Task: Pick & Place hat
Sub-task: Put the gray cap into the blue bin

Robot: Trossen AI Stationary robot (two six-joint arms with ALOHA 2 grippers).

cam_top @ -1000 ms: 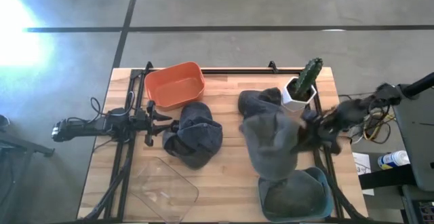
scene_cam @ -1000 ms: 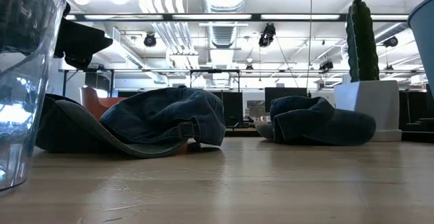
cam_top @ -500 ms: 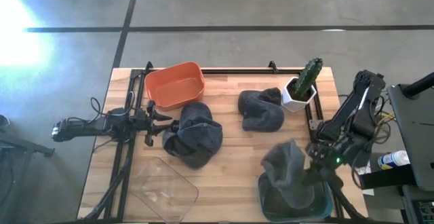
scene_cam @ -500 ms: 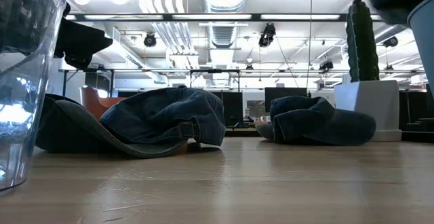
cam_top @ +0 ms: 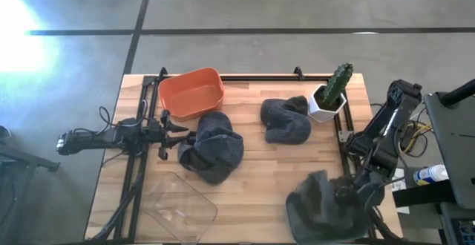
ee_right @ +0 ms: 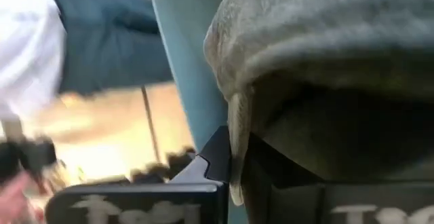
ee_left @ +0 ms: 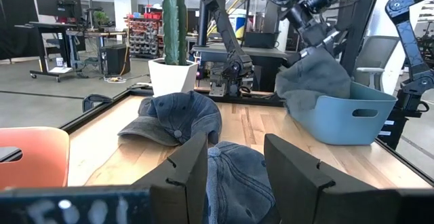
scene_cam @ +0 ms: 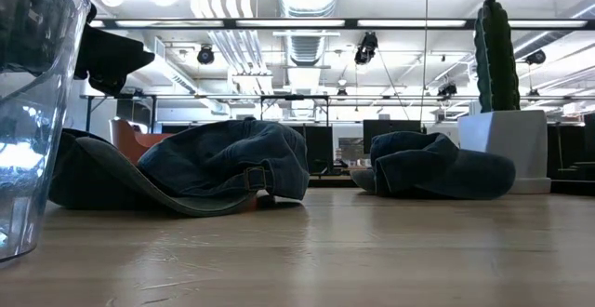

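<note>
The middle of the tabletop (cam_top: pixel 252 172) lies bare between the dark cap (cam_top: pixel 211 150) near the left edge and the grey cap (cam_top: pixel 287 120) beside the potted cactus (cam_top: pixel 332 93) at the far right corner, and the strip along the near edge between the clear tub (cam_top: pixel 177 204) and the blue bin (cam_top: pixel 291 214) is open too. The far left corner is taken by the orange tub (cam_top: pixel 191 92), and the near right corner by the blue bin, filled by a grey hat (cam_top: pixel 318 194) with the right pincer (cam_top: pixel 347 197) clamped on it
</note>
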